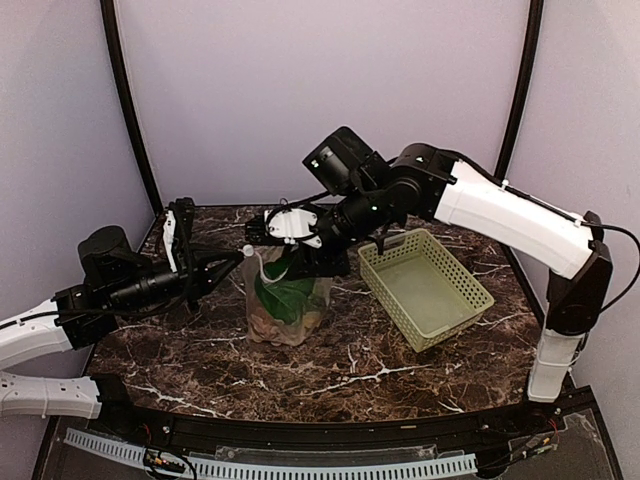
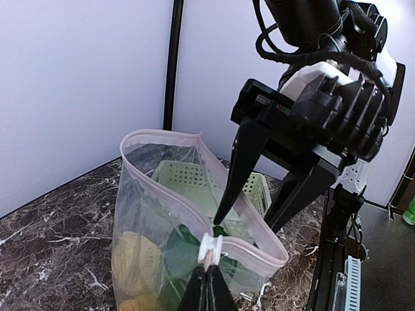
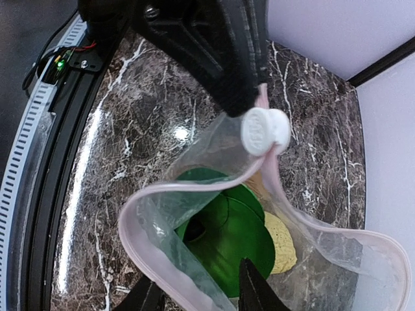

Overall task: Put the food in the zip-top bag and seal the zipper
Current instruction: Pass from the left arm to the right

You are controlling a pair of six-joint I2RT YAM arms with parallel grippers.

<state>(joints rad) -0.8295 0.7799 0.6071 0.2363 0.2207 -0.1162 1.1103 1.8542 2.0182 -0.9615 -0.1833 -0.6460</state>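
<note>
The dark marble table (image 1: 400, 370) sits inside plain purple walls. In the middle stands the zip-top bag (image 1: 285, 305), with its mouth up and wide open. Your left gripper (image 2: 207, 288) is squeezed tight on the white slider (image 2: 211, 248) at one end of the zipper (image 3: 277, 188). I think that keeps the floppy bag standing. Your right gripper (image 3: 202, 275) hangs over the bag with its fingers apart, one inside the rim and one outside, likely to steady the mouth. Inside the bag you have a big green piece (image 3: 227, 236), a yellow lemon (image 3: 280, 243) and a brownish piece (image 1: 275, 325) low down. The light-green basket (image 1: 425, 285) just beside the bag shows no food, so sealing looks next.
</note>
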